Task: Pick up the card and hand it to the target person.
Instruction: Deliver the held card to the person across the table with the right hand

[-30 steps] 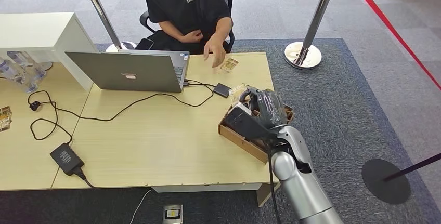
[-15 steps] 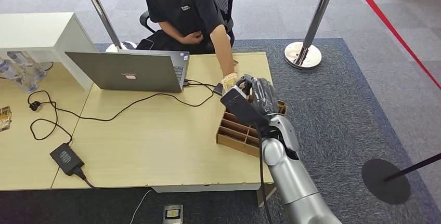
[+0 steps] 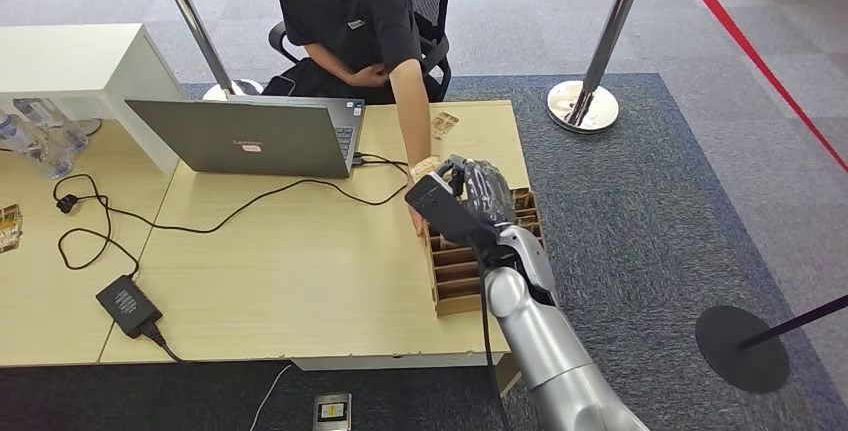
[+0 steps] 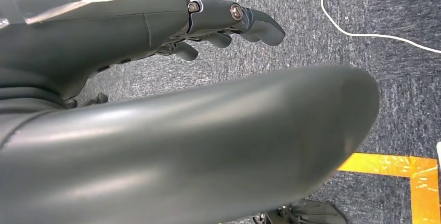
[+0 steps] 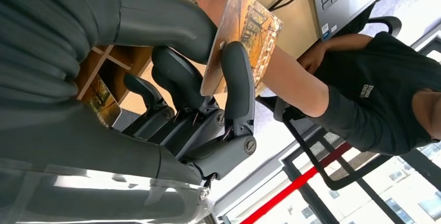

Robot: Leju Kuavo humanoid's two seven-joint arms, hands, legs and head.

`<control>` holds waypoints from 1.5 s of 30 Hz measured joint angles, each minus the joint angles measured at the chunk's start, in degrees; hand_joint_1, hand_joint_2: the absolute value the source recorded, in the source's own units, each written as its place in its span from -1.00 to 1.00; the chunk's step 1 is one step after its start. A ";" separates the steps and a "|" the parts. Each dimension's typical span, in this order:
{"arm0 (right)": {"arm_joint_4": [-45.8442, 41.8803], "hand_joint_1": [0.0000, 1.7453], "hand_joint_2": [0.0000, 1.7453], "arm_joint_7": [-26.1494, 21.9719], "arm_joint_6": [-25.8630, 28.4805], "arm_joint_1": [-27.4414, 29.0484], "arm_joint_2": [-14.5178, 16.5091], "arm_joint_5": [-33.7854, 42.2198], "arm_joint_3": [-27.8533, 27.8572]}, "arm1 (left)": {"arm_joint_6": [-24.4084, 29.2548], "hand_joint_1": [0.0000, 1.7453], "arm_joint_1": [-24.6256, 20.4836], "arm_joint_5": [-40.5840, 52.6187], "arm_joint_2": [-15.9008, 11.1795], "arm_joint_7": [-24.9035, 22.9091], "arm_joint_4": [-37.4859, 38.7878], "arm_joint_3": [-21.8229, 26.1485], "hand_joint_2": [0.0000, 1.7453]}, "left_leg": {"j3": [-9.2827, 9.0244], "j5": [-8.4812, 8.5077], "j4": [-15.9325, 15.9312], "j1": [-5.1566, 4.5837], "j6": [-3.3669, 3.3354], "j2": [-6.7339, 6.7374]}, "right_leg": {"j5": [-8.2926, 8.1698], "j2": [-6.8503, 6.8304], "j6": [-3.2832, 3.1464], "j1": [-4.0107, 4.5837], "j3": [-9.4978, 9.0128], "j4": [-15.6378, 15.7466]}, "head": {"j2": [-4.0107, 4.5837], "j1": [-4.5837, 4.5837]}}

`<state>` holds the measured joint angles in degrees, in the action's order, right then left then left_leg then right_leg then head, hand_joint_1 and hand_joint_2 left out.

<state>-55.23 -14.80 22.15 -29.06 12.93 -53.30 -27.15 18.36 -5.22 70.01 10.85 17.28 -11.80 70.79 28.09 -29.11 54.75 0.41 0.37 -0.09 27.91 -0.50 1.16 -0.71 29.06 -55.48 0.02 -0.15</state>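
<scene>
The card [image 5: 242, 39], pinched in the right hand [image 3: 478, 194], is now nearer the person's hand [image 3: 415, 213]; the handover is close.

The left hand [image 4: 218, 24] hangs with fingers apart, holding nothing.

A light wooden desk [image 3: 300, 271] stands on dark carpet [image 3: 640, 201], grey floor [image 3: 760, 71] beyond.

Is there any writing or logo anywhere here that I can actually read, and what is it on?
Nothing can be read for certain.
Laptop: a small logo and word on the lid, too blurred to read.
Person's black shirt: small white chest print, too small to read; also blurred in the right wrist view.
Power adapter: a label, illegible.
Card in the right hand: a picture, no legible words.
</scene>
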 joint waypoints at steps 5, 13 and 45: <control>0.33 0.88 1.00 0.26 -0.10 -0.04 0.45 -0.04 0.01 | 0.00 -1.00 0.00 0.00 -0.01 -0.21 0.00 0.00 -1.00 | 0.00 0.00 0.00 0.00 0.00 0.00 | 0.00 0.00 0.00 0.00 0.00 0.00 | 0.00 0.01; 0.61 0.90 1.00 0.45 -0.30 -0.38 0.89 -0.08 0.02 | 0.00 -1.00 -0.02 -0.04 0.01 -0.45 0.00 0.00 -1.00 | 0.00 0.00 0.00 0.00 0.00 0.00 | 0.00 0.00 0.00 0.00 0.00 0.00 | 0.00 0.00; 0.44 -1.00 -0.50 3.38 2.28 -0.87 1.37 -4.72 0.72 | -0.02 -1.00 -0.06 -0.04 0.02 -0.62 0.00 0.00 -1.00 | -0.01 0.00 0.00 0.00 0.00 0.00 | 0.00 0.00 0.00 0.00 0.02 0.00 | -0.01 0.00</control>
<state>-54.78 -11.41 24.43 -29.93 14.31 -58.02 -26.43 18.34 -5.29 69.97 10.86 16.65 -11.80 70.79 28.09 -29.11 54.75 0.41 0.37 -0.09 27.91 -0.50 1.16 -0.70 29.08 -55.48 0.01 -0.15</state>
